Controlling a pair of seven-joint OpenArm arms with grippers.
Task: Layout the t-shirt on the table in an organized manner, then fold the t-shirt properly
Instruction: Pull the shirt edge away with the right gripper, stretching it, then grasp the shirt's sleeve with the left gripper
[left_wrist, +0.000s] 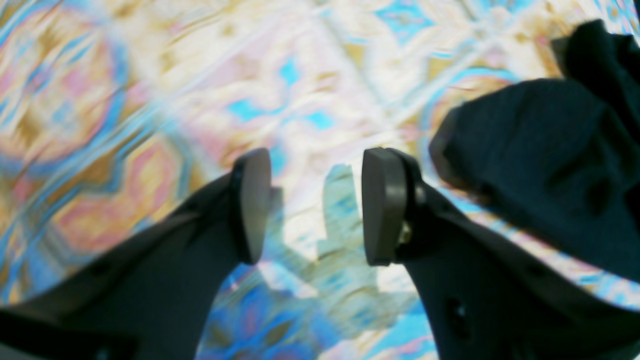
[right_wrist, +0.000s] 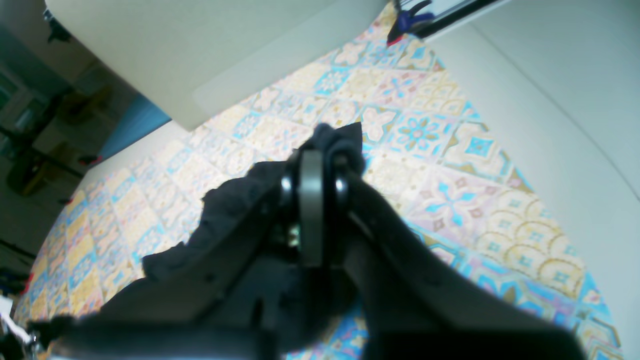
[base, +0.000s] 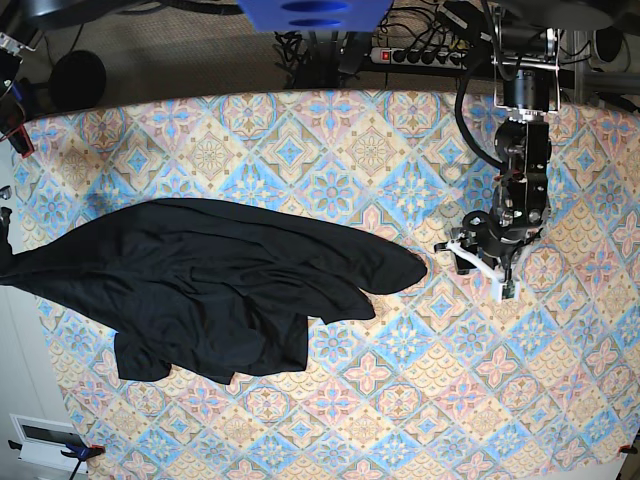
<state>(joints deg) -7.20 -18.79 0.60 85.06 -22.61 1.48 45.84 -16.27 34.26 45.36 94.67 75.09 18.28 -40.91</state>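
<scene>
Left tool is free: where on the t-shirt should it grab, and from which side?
Probably the rounded tip of the t-shirt nearest the open left tool. It lies flat on the table and points toward that arm, so come in low from the arm's own side and pinch the edge.

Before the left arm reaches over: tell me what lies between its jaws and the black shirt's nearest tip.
Only bare patterned tablecloth lies between the open left gripper and the black long-sleeved fabric t-shirt, as the base view shows.

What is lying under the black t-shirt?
Under the t-shirt only the patterned table shows, around all its edges. The shirt covers the part below it, so whether anything lies there cannot be seen.
</scene>
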